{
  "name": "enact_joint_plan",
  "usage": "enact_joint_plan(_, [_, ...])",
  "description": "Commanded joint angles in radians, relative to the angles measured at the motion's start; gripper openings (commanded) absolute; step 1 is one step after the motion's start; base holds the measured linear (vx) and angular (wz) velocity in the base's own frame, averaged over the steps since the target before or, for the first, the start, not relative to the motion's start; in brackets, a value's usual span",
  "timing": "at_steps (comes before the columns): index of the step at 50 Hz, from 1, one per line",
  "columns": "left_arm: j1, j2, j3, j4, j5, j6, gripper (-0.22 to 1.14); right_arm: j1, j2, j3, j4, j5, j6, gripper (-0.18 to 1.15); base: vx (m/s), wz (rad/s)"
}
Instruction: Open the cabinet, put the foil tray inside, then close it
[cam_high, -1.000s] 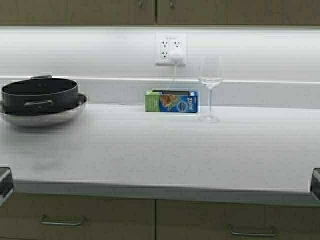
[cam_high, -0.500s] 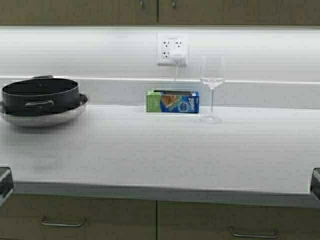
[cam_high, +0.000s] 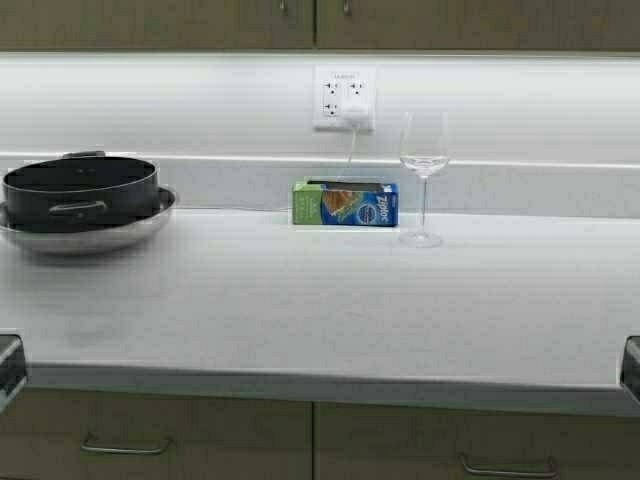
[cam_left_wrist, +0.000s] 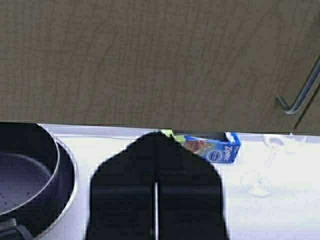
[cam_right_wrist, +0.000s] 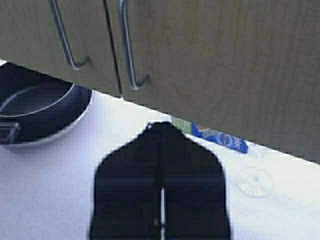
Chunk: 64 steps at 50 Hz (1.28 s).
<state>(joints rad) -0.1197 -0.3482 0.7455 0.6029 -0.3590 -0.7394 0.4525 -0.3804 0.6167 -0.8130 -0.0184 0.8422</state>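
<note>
The cabinet (cam_high: 150, 25) hangs above the counter, and only the bottom strip of its two tan doors shows in the high view. Both doors are closed, with metal bar handles (cam_right_wrist: 127, 50) at their meeting edges. It also fills the upper half of the left wrist view (cam_left_wrist: 150, 60). The foil tray is out of view. My left gripper (cam_left_wrist: 156, 137) is shut and empty, low at the counter's front left corner (cam_high: 8, 365). My right gripper (cam_right_wrist: 161, 126) is shut and empty, low at the front right corner (cam_high: 632, 365).
A black pot (cam_high: 80, 190) sits in a round steel bowl (cam_high: 90, 235) at the left of the white counter (cam_high: 320, 320). A blue-green Ziploc box (cam_high: 345, 203) and a wine glass (cam_high: 423, 170) stand at the back. A wall outlet (cam_high: 343, 97) is above, and drawers with horizontal handles (cam_high: 120, 445) are below.
The robot has moved slightly: the whole scene has shifted a little to the right and down in the high view. Both arms stay parked.
</note>
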Motion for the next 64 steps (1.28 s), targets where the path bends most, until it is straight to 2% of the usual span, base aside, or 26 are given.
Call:
enact_joint_plan(1, [-0.002, -0.018, -0.008, -0.002, -0.008, -0.002, 0.04, 0.002, -0.012, -0.011, -0.002, -0.002, -0.002, 0.08, 0.0, 0.0])
enact_joint_plan(64, [-0.002, -0.031, 0.012, -0.003, -0.008, -0.002, 0.04, 0.002, -0.02, -0.005, -0.002, 0.005, -0.002, 0.07, 0.0, 0.0])
